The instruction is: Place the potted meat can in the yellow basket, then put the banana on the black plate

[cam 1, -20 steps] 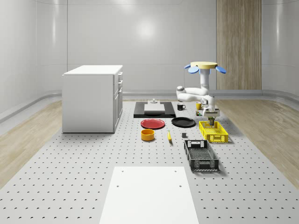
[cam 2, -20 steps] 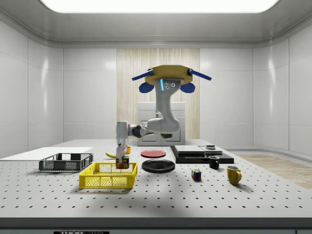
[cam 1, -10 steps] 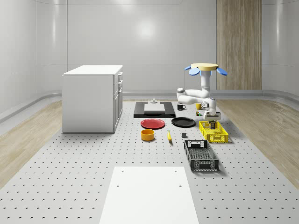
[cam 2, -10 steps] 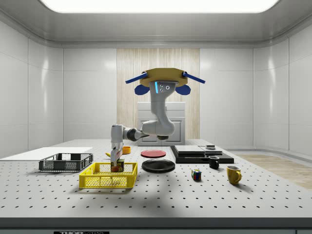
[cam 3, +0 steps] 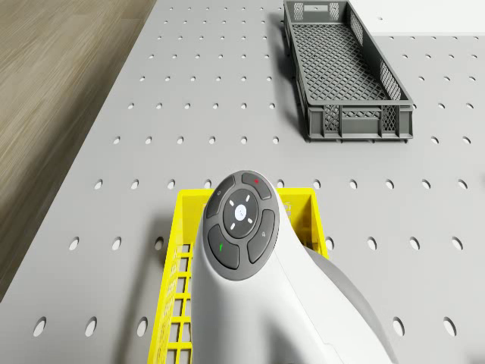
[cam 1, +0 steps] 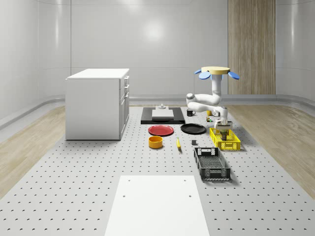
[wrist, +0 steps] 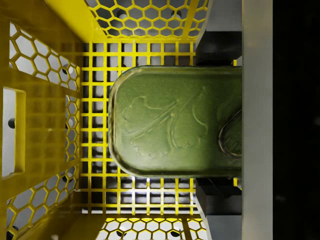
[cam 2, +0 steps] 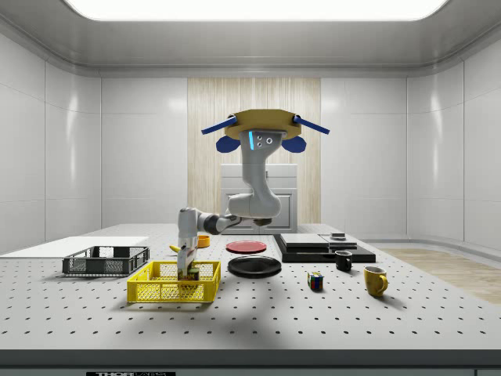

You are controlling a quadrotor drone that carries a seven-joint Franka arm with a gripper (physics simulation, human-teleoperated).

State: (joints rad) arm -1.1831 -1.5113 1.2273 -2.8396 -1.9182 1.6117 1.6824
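Jaws (wrist: 220,120) pinch the green, rounded-rectangle potted meat can (wrist: 175,120) across its short sides, its long axis running between the dark fingers (wrist: 217,47). The can sits low inside the yellow plastic mesh basket (cam 2: 174,283), its floor grid right beneath; contact unclear. Drone (cam 2: 264,129) hovers beside the basket, arm reaching down. The slim yellow banana (cam 1: 178,143) lies on the perforated grey surface (cam 1: 98,162), near the round black plate (cam 1: 193,129). The grey mesh crate (cam 3: 345,72) holds nothing.

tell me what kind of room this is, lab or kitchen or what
Most likely a simulated robotics test lab, not a kitchen: a big perforated work table fills a bare, white-panelled room, household props like a yellow basket and a black plate are laid out on it, and a drone hovers above.
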